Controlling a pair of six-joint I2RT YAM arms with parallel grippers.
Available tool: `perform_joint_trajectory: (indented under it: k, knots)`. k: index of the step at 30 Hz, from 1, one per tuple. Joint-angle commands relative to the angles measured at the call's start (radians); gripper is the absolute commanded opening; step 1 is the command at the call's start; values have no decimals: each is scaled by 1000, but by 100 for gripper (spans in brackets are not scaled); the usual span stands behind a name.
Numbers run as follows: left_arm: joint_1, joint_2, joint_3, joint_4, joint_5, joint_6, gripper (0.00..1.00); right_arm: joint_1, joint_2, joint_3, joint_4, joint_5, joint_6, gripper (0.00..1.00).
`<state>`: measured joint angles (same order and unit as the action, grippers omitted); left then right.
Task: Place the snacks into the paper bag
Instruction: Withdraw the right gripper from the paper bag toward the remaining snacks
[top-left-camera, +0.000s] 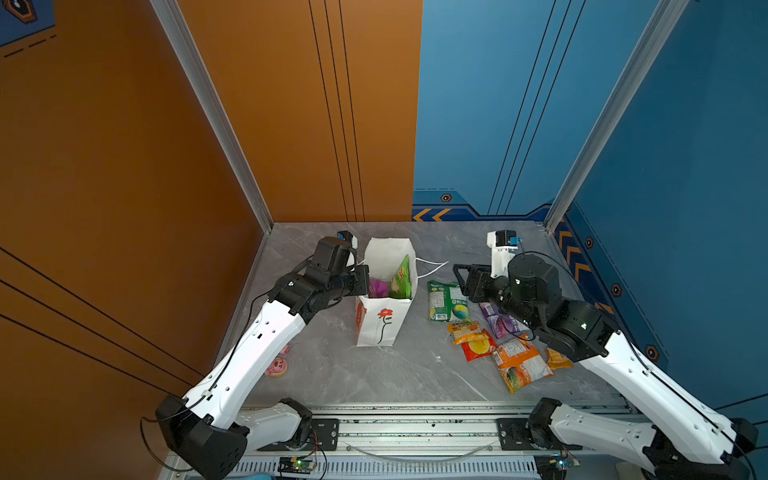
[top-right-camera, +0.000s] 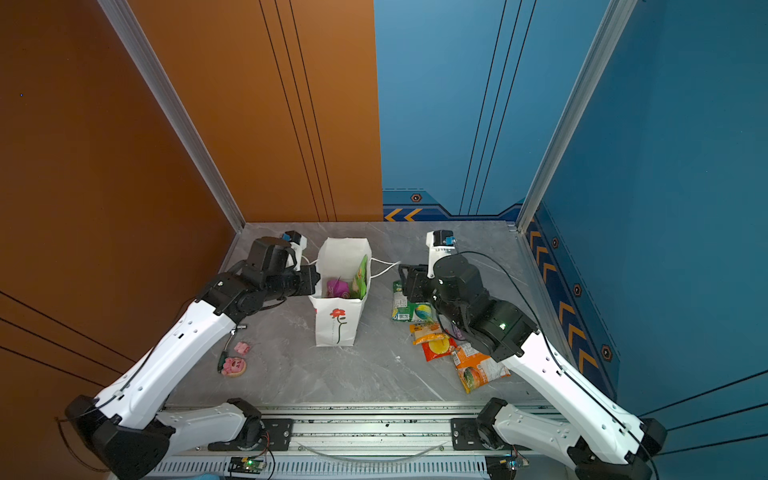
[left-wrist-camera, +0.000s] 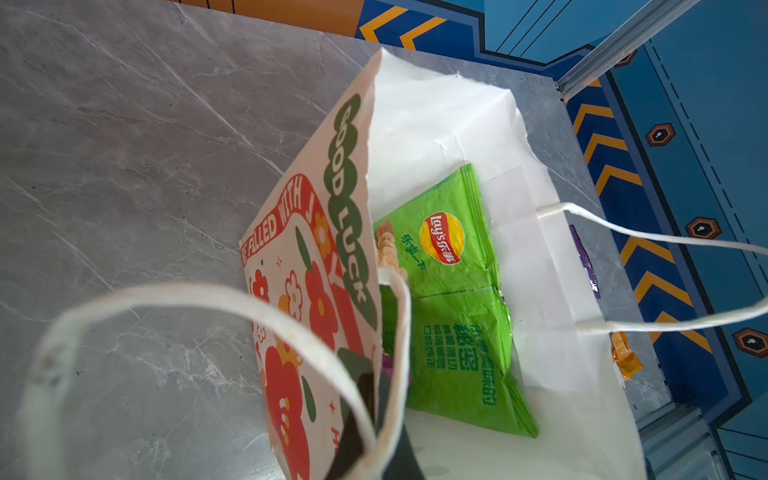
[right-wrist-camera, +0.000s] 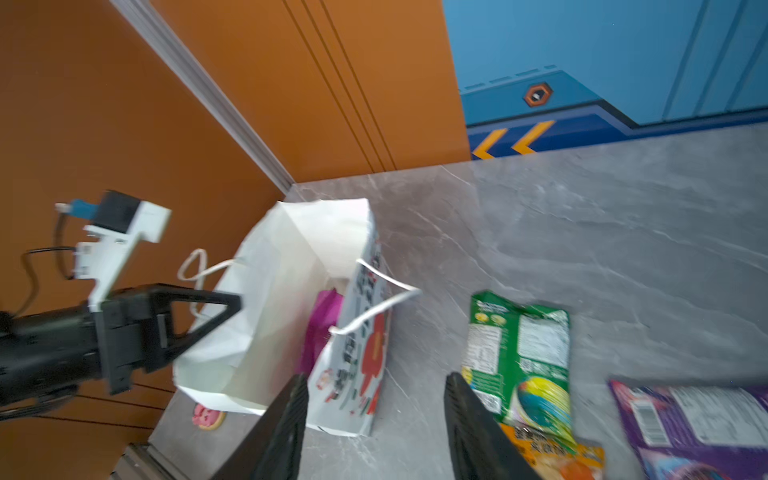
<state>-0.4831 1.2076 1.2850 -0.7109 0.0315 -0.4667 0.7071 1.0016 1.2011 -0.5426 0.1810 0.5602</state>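
Grey marble-look table takes the lower middle of both top views. L arm comes in from lower left, R arm from lower right. Tall white paper bag w/ red flower on its front stands upright, mouth open, left of ctr on the table. Left gripper sits at the bag's left side: jaws together, clamped on the bag's rim. Right gripper is right of the bag & clear of it: jaws apart, nothing betw. them. Just beside it, green-white foil packet lies flat on the table. Inside the bag: bright green crinkly chip packet leaning on the right wall, plus magenta-purple packet lower down. Loose cluster at lower right of the bag: orange-white packet, purple packet partly under R arm, red packet w/ yellow circle, small orange-yellow packet, small orange packet. Small pink round thing lies lower left, by L arm.
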Motion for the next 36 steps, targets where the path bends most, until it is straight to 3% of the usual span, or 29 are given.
perform_joint_trajectory:
  k: [1,9,12,14,18,26,36]
  knots:
    - [9,-36,-11,20,36,65,0,-121,-55,-107,-112,-19,28,57]
    - [12,-91,-110,58,32,115,0,-369,-121,-349,-216,-32,113,73]
    - [12,-111,-122,53,17,131,0,-489,-124,-424,-230,-63,128,94]
    - [13,-117,-124,45,0,142,0,-570,-121,-470,-229,-95,146,100]
    - [15,-122,-129,41,-17,151,0,-704,-111,-544,-208,-162,167,100]
    - [32,-136,-123,24,-44,160,0,-874,-80,-624,-203,-203,176,100]
    - [33,-130,-125,24,-45,159,0,-865,-35,-702,-153,-272,204,100]
